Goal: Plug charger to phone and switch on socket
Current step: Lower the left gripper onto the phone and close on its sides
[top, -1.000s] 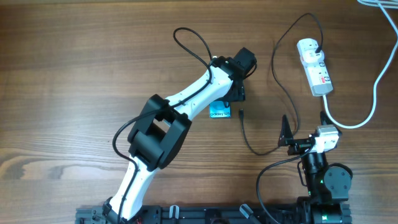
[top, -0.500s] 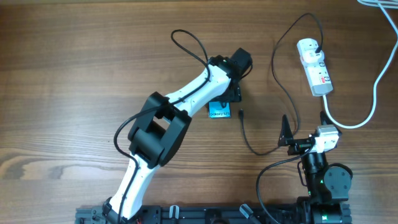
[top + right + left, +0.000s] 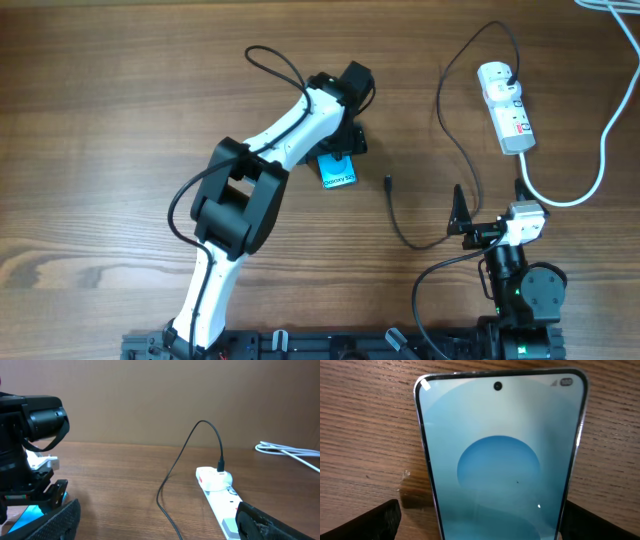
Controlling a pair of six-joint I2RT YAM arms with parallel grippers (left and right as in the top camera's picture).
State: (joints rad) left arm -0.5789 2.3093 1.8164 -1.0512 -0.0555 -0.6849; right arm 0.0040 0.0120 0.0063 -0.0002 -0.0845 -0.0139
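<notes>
The phone point(image 3: 338, 172) lies flat on the wood, its cyan screen point(image 3: 500, 460) filling the left wrist view. My left gripper point(image 3: 343, 148) stands open astride it; the right finger point(image 3: 602, 522) is against the phone's edge, while the left finger point(image 3: 372, 522) stays clear of it. The charger cable point(image 3: 455, 150) runs from the socket point(image 3: 505, 120) down to its loose plug tip point(image 3: 387, 183), just right of the phone. My right gripper point(image 3: 460, 213) hovers open and empty near the front, with the cable point(image 3: 172, 480) and the socket point(image 3: 220, 492) ahead of it.
A thick white cord point(image 3: 600, 150) loops from the socket off the table's right side and shows again point(image 3: 287, 451) at the back right. The left arm point(image 3: 30, 455) stands at the left of the right wrist view. The cable curls beside the right gripper.
The left arm has swung left and a little away, and the phone has slid left with it, away from the plug tip. The right arm has not moved.
</notes>
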